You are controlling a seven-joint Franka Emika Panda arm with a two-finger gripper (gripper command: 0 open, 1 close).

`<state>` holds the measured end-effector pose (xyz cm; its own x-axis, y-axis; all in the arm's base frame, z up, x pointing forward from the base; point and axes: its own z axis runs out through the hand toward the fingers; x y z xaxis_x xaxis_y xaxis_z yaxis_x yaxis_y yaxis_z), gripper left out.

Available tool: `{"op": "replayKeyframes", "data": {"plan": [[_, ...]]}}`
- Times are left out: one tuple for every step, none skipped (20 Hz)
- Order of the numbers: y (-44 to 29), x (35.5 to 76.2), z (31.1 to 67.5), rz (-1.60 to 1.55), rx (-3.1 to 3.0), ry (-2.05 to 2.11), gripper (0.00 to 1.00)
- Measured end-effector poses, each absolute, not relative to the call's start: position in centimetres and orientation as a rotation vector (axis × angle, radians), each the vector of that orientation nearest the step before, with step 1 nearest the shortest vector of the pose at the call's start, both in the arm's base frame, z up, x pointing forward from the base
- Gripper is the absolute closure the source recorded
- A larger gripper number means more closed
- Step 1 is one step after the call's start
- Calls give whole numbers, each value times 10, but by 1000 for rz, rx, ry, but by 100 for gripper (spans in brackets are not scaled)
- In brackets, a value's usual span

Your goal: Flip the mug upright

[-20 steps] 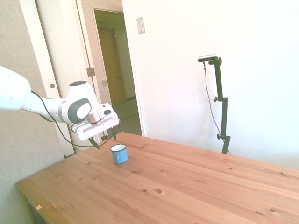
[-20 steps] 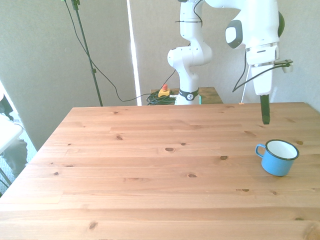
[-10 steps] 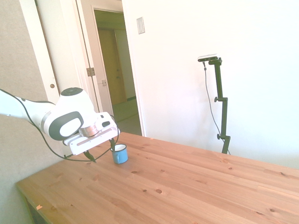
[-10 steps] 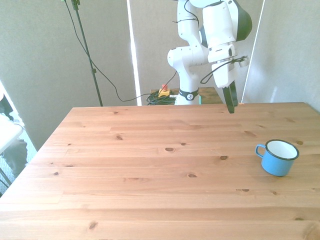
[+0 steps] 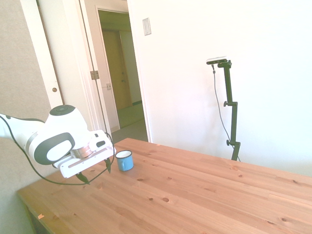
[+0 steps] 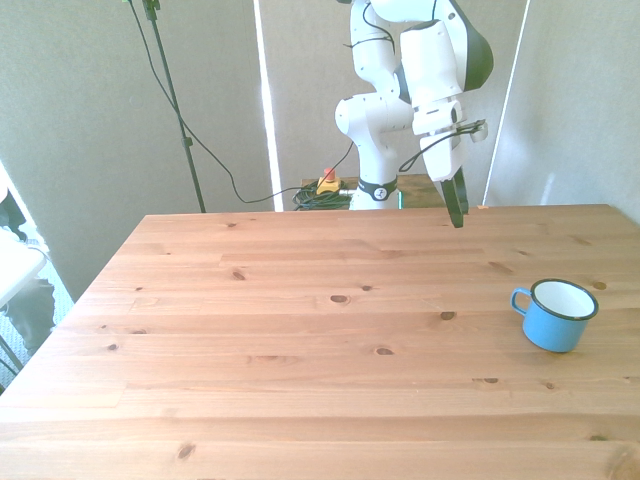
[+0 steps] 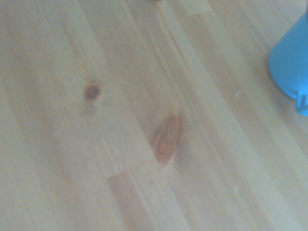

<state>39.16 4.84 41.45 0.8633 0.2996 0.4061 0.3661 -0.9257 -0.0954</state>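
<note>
While my two-finger gripper [image 5: 95, 171] hangs empty above the wooden table [image 6: 300, 340], fingers spread apart, the small light-blue enamel mug [image 6: 556, 314] stands upright near the front view's right edge.

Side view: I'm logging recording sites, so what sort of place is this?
Probably a room in a home or office set up as a robot test space: a plain wooden table holding only a mug, white walls, and an open doorway onto a hallway.
</note>
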Motion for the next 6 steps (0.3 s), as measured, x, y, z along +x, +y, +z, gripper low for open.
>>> {"op": "replayKeyframes", "data": {"plan": [[46,382,411,-588,-2861,-523,0],[43,376,411,-595,-2853,-529,0],[41,375,416,-615,-2842,-527,0],[38,376,420,-627,-2834,-525,0],[36,378,422,-629,-2829,-525,0],[33,378,422,-628,-2825,-528,0]]}}
